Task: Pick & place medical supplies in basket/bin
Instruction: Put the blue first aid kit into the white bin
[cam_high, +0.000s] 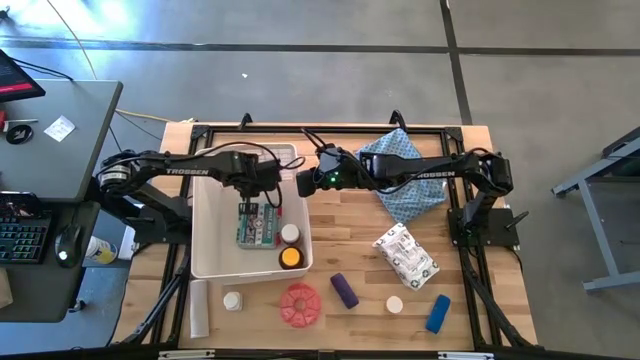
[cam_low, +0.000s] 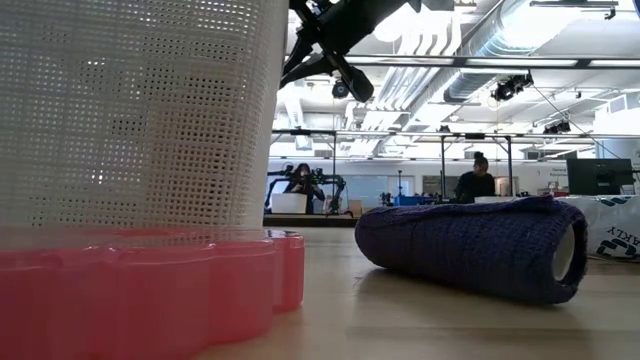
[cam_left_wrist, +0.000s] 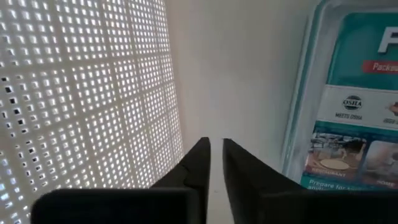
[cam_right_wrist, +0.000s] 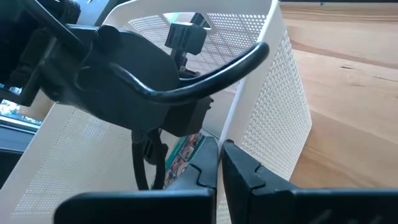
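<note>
Inside the lattice-walled bin (cam_high: 203, 262), left gripper (cam_left_wrist: 214, 152) jaws nearly closed beside glossy packet (cam_left_wrist: 348, 118).

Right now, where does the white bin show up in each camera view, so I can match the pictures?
High view: bin left of centre, under the left tool.
Low view: its lattice wall fills the upper left, behind the red disc.
Left wrist view: lattice wall and floor, seen from inside.
Right wrist view: wall and rim across the middle.
Shared landmark: the green-white packet lying in the bin, also in both wrist views.
</note>
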